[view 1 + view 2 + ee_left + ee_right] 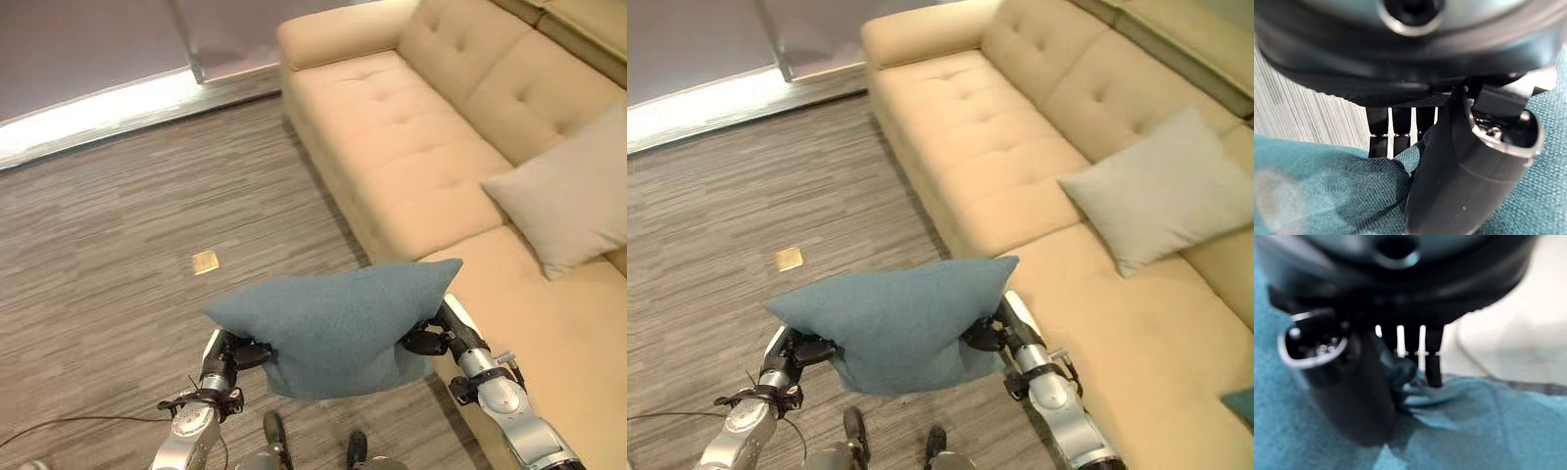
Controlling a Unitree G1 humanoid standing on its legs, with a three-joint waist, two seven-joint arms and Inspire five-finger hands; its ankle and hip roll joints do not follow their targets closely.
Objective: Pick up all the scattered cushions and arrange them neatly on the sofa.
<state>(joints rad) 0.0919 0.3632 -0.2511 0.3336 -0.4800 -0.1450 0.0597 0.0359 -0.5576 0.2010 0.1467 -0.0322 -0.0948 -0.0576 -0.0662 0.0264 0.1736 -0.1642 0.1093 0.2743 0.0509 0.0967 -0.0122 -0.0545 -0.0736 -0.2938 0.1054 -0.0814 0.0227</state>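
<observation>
Beside the sofa [411, 147] we carry the blue cushion [333, 328], left hand [240, 354] and right hand [423, 340] each pinching one end. It dents at each grip, so we judge it soft and light; holding both ends suits it.

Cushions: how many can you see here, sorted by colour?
Blue-teal cushions: 1, the blue cushion, held up off the floor between the left robot hand and the right robot hand.
Grey cushions: 1, the grey cushion, lying on the beige sofa.
Total: 2. A teal scrap at the right eye view's edge is too cropped to count.
</observation>
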